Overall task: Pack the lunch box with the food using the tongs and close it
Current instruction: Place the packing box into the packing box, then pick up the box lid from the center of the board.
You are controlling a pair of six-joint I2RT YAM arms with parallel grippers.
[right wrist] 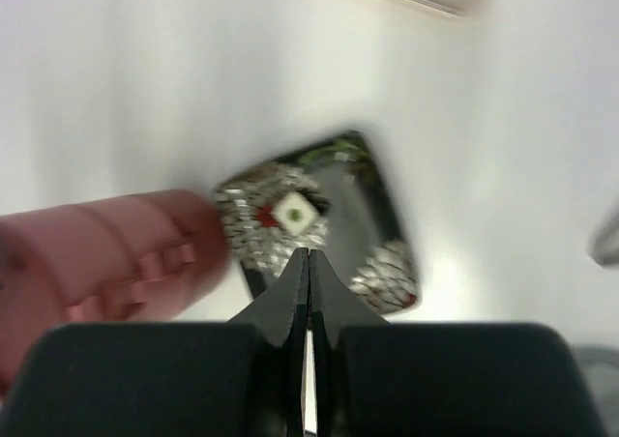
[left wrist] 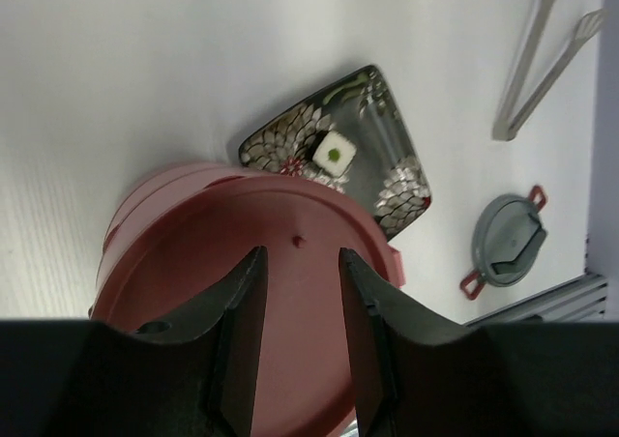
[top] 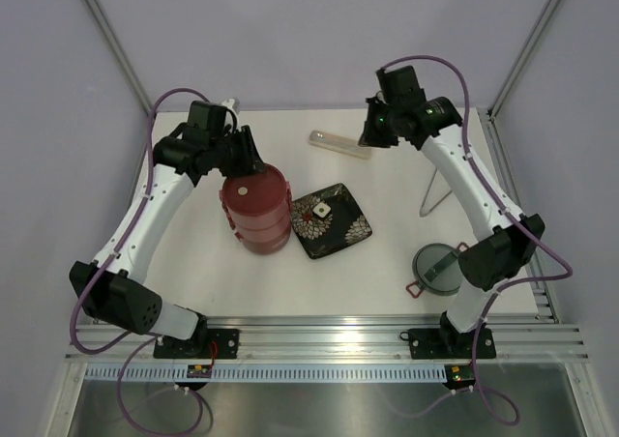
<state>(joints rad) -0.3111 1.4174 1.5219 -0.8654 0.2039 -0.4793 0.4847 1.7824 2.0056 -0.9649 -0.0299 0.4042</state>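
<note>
The lunch box (top: 257, 211) stands as a stack of dusty-red bowls left of centre, with a flat dark-red disc lid (left wrist: 290, 302) on top. My left gripper (left wrist: 300, 263) hovers just over that lid, jaws apart with only the lid's surface showing between them; from above, the left gripper (top: 244, 149) sits at the stack's far edge. The grey handled top lid (top: 437, 268) lies at the front right. The tongs (top: 436, 197) lie on the table at right. My right gripper (right wrist: 309, 254) is shut and empty, raised at the back. A small white piece of food lies on the black plate.
A black flower-patterned plate (top: 332, 221) with a small white square on it sits right of the stack. A long translucent case (top: 338, 143) lies at the back, near the right gripper (top: 370, 132). The right arm's base stands beside the grey lid.
</note>
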